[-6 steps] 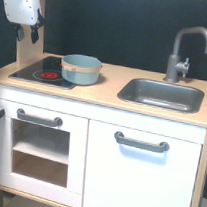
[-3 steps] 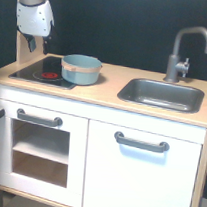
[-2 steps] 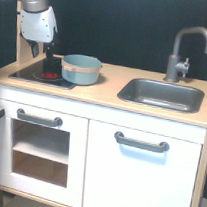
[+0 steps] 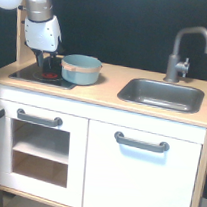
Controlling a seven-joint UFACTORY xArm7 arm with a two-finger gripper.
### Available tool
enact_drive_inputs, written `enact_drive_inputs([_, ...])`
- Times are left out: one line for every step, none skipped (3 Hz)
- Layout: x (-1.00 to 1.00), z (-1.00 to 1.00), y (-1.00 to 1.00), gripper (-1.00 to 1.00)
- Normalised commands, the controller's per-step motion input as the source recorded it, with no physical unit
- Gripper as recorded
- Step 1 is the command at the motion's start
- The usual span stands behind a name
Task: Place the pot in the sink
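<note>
The blue-grey pot [image 4: 81, 69] with its pale tan rim band stands on the right edge of the black stovetop [image 4: 28, 75], left of the sink. The sink [image 4: 162, 94], a dark grey basin set in the light wood countertop, holds nothing that I can see. My gripper [image 4: 48, 63] hangs from the white arm just left of the pot, low over the stovetop. Its dark fingers look open, and the right one is close to the pot's left wall. Nothing is held.
A grey curved faucet [image 4: 183, 56] rises behind the sink. A wooden side panel [image 4: 18, 40] stands behind the arm at the exterior view's left. Below the countertop [image 4: 105, 89] are white cabinet doors with grey handles [image 4: 141, 142].
The arm has come down and moved toward the exterior view's right, from above the stovetop's left corner to just beside the pot. The pot has not moved.
</note>
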Motion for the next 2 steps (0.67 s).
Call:
enact_drive_inputs([0.27, -1.0, -0.06, 0.52])
enact_drive_inputs([0.08, -0.67, 0.18, -1.0])
